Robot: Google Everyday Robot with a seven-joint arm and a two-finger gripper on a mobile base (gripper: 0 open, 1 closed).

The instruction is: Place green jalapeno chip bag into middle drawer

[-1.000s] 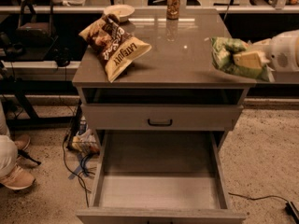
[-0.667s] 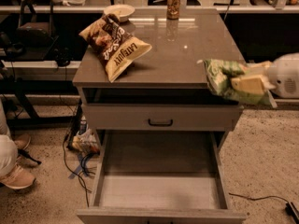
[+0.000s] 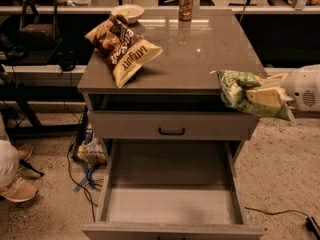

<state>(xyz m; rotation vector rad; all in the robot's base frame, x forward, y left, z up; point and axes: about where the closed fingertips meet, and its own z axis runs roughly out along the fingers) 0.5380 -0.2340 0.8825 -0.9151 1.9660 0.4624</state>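
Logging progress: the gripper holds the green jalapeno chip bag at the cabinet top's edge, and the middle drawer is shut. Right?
No, the middle drawer is pulled open, as the camera view shows. The gripper does hold the green jalapeno chip bag at the cabinet top's edge.

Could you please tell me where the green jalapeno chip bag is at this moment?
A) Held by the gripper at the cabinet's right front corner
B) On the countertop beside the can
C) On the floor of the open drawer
A: the gripper grips the green jalapeno chip bag at the cabinet's right front corner, higher than the open middle drawer, not inside it.
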